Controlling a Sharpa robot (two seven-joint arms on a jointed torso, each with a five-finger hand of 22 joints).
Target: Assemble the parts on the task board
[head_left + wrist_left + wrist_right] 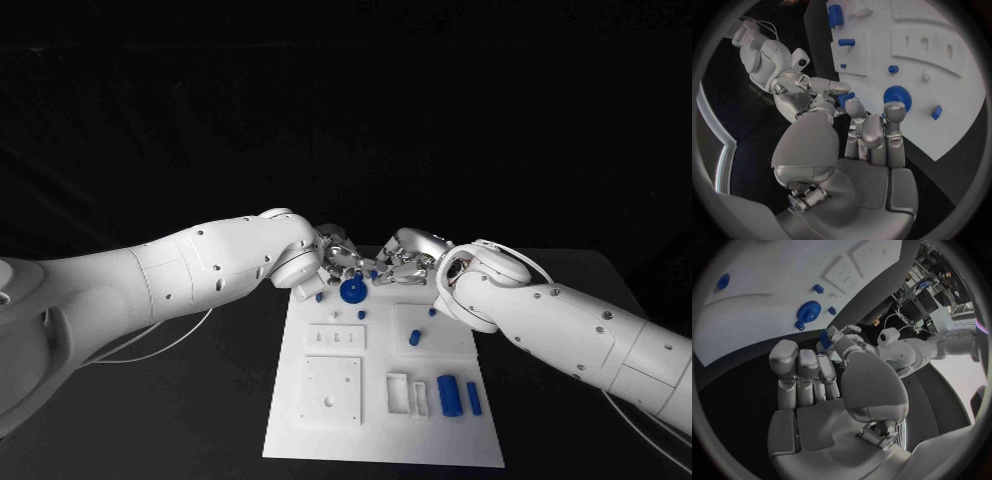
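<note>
A small blue part (844, 99) is pinched between both hands (335, 262) (405, 252) at the board (378, 440) edge, seemingly for regrasping.

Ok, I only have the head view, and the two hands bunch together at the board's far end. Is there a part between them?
Observer: Yes. The left wrist view shows a small blue part between the fingertips of the left hand and the right hand. I cannot tell which one grips it.
Operator: Is it over the board?
Observer: Yes, it is over the task board near its far edge, apart from the blue gear.
</note>
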